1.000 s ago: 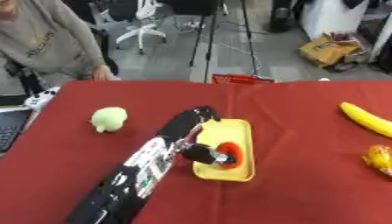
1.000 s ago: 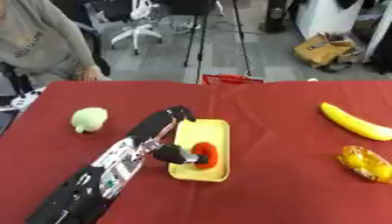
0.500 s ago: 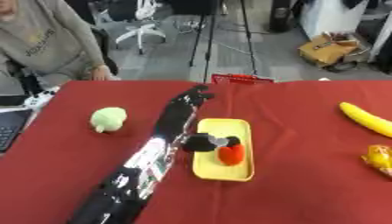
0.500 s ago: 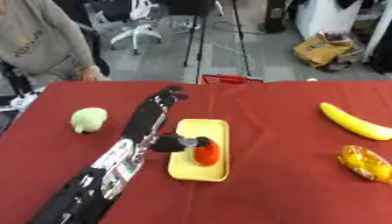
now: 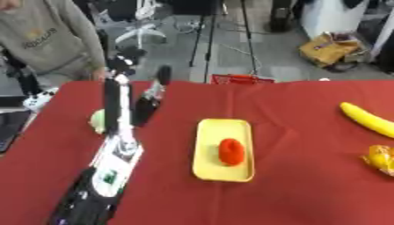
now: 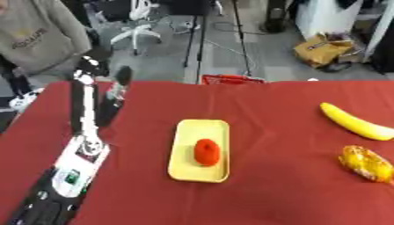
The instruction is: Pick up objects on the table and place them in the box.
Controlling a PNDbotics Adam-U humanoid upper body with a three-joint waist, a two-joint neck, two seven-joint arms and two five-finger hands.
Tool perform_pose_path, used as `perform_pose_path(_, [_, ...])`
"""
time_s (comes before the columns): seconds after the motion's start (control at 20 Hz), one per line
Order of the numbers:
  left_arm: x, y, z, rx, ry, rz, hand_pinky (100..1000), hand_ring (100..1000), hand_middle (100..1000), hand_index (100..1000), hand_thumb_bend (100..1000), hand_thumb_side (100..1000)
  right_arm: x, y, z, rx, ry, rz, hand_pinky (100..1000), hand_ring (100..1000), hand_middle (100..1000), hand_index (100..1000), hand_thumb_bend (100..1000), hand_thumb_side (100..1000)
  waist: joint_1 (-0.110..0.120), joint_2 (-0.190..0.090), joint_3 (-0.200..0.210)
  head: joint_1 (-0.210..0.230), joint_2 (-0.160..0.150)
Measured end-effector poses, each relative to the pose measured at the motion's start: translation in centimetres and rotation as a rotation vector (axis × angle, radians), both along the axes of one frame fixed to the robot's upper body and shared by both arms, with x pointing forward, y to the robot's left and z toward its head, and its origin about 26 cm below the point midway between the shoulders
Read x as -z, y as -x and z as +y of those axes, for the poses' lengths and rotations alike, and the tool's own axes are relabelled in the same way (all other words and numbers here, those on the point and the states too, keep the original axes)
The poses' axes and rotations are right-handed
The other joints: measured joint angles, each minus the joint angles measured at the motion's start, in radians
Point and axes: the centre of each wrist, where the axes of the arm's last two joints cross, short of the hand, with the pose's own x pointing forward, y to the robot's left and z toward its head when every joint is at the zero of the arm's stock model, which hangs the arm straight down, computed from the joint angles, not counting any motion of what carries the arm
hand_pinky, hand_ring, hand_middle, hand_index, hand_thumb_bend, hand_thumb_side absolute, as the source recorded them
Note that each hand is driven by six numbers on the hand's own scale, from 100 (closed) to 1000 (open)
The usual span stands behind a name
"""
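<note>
A shallow yellow tray (image 5: 212,170) lies mid-table with a round red object (image 5: 231,151) in it. My left arm rises from the lower left, and my left hand (image 5: 114,102) is lifted well to the tray's left, fingers straight and apart, holding nothing. A pale green object (image 5: 96,121) peeks out just behind that hand, mostly hidden by it. On the right side lie a yellow banana (image 6: 355,124) and an orange-yellow packet (image 6: 366,163). My right hand shows in neither view.
The table has a red cloth. A person in a grey top sits at the far left edge. A red basket (image 5: 240,79) sits on the floor beyond the far edge. A dark device (image 5: 6,132) and a white item (image 5: 37,99) lie at the left edge.
My left hand has let go of the red object, which stays in the yellow tray. The hand has lifted and swung left and away, over the green object.
</note>
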Motion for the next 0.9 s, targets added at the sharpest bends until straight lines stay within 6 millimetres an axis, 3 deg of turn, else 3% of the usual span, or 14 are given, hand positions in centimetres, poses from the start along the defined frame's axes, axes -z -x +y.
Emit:
perform_pose_path(0.2, [0.8,1.5,3.8,-0.048,0.168,-0.028,683,733,791,783,660,1000,0.0,0.0,-0.1,0.005,-0.002,-0.001,627,682,779,854,100,676,0.000,0.000,0.004,-0.005,0.000])
perform_pose_path(0.4, [2.1,2.5,6.0,-0.056,0.269,-0.045,683,737,792,782,648,1000,0.0,0.0,-0.1,0.008,-0.003,-0.001,627,682,780,854,100,676,0.000,0.000,0.006,-0.009,0.000])
perform_pose_path(0.6, [2.6,3.1,7.0,-0.056,0.304,-0.074,686,753,796,784,649,1000,0.0,0.0,-0.1,0.008,-0.003,-0.002,627,682,780,855,100,676,0.000,0.000,0.006,-0.012,0.000])
perform_pose_path(0.9, [2.6,3.3,6.9,-0.036,0.310,-0.097,685,758,796,783,650,1000,0.0,0.0,-0.1,0.008,-0.003,-0.003,627,682,780,854,100,675,0.000,0.000,0.004,-0.016,0.000])
